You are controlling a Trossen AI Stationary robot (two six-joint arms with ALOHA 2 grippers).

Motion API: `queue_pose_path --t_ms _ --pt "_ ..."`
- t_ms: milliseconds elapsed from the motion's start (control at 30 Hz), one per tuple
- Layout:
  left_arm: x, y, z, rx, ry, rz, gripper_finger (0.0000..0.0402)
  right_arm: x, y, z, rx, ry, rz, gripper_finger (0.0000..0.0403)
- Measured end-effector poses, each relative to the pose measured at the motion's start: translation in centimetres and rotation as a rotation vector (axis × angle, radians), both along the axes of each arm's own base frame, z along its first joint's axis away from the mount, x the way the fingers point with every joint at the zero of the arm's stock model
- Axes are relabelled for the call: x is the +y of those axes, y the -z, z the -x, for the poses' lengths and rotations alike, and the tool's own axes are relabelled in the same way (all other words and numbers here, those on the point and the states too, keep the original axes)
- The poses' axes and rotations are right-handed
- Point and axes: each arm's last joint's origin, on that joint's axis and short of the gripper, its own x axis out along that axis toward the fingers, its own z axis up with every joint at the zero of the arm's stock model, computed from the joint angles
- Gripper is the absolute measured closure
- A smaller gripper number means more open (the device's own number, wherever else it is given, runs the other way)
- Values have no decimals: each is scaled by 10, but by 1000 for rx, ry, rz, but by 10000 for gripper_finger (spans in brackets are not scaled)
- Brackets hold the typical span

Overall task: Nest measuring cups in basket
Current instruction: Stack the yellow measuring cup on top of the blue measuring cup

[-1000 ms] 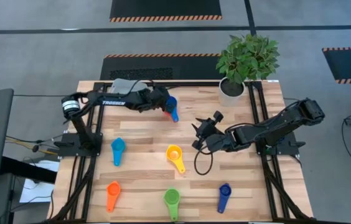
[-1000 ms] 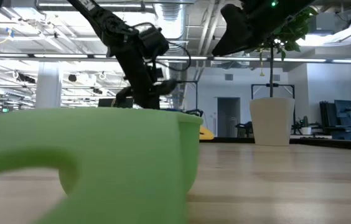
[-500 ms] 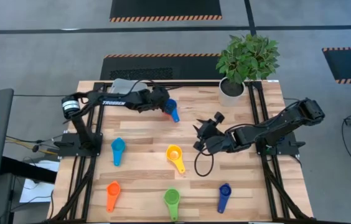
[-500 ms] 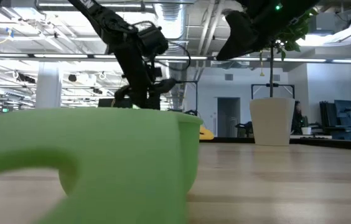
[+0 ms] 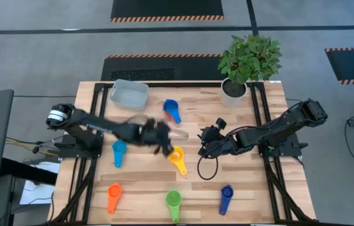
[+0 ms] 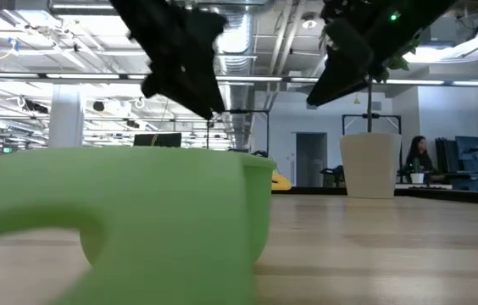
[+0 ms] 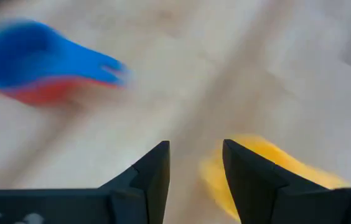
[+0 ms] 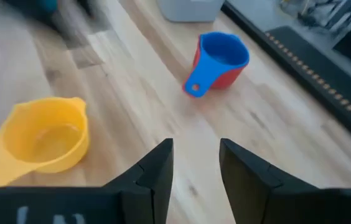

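A blue measuring cup (image 5: 172,110) sits nested in a red one (image 8: 228,73) on the wood table, near the pale basket (image 5: 129,94) at the far left. My left gripper (image 5: 163,145) hovers open just left of the yellow cup (image 5: 177,157), which shows beside its fingers (image 7: 269,171) in the wrist view. My right gripper (image 5: 207,140) stands open to the right of that yellow cup (image 8: 45,134), holding nothing. A light blue cup (image 5: 118,152), an orange (image 5: 113,196), a green (image 5: 173,204) and a dark blue cup (image 5: 226,198) lie singly on the table.
A white plant pot (image 5: 233,91) with a green plant stands at the far right corner. In the low view the green cup (image 6: 137,220) fills the foreground. Bare wood lies between the nested pair and the yellow cup. A person shows far off in the room.
My left gripper has let go of the blue cup, which stays nested in the red one. It has swung fast toward the table's near edge, to the yellow cup.
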Motion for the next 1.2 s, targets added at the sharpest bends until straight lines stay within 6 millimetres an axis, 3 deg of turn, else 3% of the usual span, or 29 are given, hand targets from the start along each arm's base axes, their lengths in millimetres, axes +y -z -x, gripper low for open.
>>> queue_pose_path --t_ms 133,300,400,500,700,833,1000,1200 --pt "-56 0 13 -21 103 98 264 7 -1 4 -35 22 -59 259" --pt "-110 11 27 -50 151 186 264 14 -1 6 -84 41 -133 261" --pt "-133 23 28 -84 162 189 264 17 -1 6 -108 57 -166 259" --pt "-142 37 27 -111 94 174 264 21 -1 8 -113 54 -186 254" --pt "-147 58 22 -97 41 203 264 38 2 15 -66 -35 -219 243" --pt "-142 53 21 -145 -26 178 264 36 -4 19 -57 -60 -178 240" --pt "-115 37 16 -166 -106 125 264 21 -3 16 -20 -21 -146 240" --pt "-70 43 1 -39 -153 123 264 -5 -2 12 33 46 -101 245"
